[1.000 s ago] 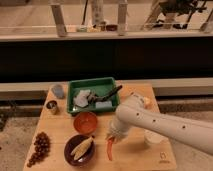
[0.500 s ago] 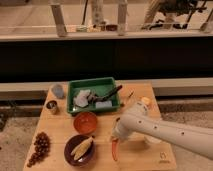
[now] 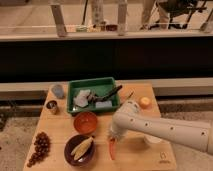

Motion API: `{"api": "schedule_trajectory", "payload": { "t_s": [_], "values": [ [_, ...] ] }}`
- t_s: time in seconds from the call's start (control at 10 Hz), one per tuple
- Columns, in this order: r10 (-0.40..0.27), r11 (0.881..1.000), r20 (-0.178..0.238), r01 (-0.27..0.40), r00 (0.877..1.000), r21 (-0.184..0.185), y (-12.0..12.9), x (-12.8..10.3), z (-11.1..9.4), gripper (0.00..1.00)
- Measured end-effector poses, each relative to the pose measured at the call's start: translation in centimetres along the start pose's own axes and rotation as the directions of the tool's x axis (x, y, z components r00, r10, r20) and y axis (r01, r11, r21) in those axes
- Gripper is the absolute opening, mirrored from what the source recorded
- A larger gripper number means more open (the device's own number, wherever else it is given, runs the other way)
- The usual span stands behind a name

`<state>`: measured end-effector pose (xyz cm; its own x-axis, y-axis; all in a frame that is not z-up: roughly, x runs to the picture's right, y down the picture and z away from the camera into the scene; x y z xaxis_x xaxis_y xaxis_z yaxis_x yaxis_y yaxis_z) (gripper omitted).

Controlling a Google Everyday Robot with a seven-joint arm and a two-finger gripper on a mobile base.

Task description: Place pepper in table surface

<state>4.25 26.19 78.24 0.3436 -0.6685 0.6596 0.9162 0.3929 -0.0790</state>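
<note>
A white robot arm reaches in from the right edge of the frame and bends down over the lower centre of the table surface [image 3: 55, 131], its gripper [image 3: 113, 137] poised just right of a dark bowl [image 3: 80, 150]. The pepper [image 3: 112, 148] is just below it, stem end up between the fingers and tapered tip pointing down toward the front edge of the wood; the gripper is opening around the pepper's upper end. Whether the tip already touches the tabletop cannot be told.

Around it sit an orange bowl [image 3: 85, 122] just above and left of the gripper, a corn cob [image 3: 81, 147] lying inside the dark bowl, a cluster of dark grapes [image 3: 39, 147] at lower left, a green tray [image 3: 93, 94] of assorted items at upper centre, a small orange fruit [image 3: 145, 102] at right, a grey cup [image 3: 58, 90] and a small tin [image 3: 51, 106] at left.

The pepper looks light and fairly stiff, with smooth, likely slippery skin that could slide under a loose pinch and bruise under a hard one. The thick end near the stem, where it was held, seems the soundest grip; the thin tip would bend or slip. Bare wood lies directly beneath and to the right, so a low, gentle release should do.
</note>
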Motion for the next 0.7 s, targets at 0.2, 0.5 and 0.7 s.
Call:
{"api": "schedule_trajectory", "payload": {
  "t_s": [0.2,0.5,0.7],
  "values": [
    [0.005,1.0,0.004,-0.005,1.0,-0.001,-0.09,0.21,0.18,0.8],
    [0.027,1.0,0.033,-0.027,0.999,-0.003,-0.19,0.54,-0.09,0.8],
    [0.071,0.997,0.047,-0.071,0.996,-0.006,-0.14,0.97,-0.57,0.8]
  ]
}}
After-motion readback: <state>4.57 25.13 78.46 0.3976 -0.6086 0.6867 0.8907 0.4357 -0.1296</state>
